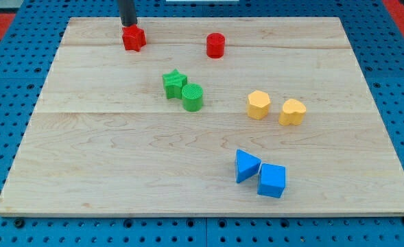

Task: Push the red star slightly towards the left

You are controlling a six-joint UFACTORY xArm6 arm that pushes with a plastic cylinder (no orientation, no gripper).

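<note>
We see our rod coming down from the top edge of the frame at upper left, and my tip (128, 25) sits right at the upper edge of the red star (134, 38), touching it or very nearly so. We have no fingers to speak of: the arm ends in a plain dark rod, so nothing is spread, pressed together or pinching. The red star lies in the upper left of the wooden board (85, 151), close to its top edge.

To the right of the star, well apart and also near the top edge, stands a red cylinder (215, 45). Around the middle of the frame, a green star (174, 84) and a green cylinder (193, 97) sit touching, the cylinder lower and to the right. Further right, a yellow hexagon-like block (258, 104) and a yellow heart-like block (292, 112) lie just beside each other. In the lower right, a blue triangle (246, 165) touches a blue cube (271, 180). Around the board we see a blue perforated surface (9, 82)
</note>
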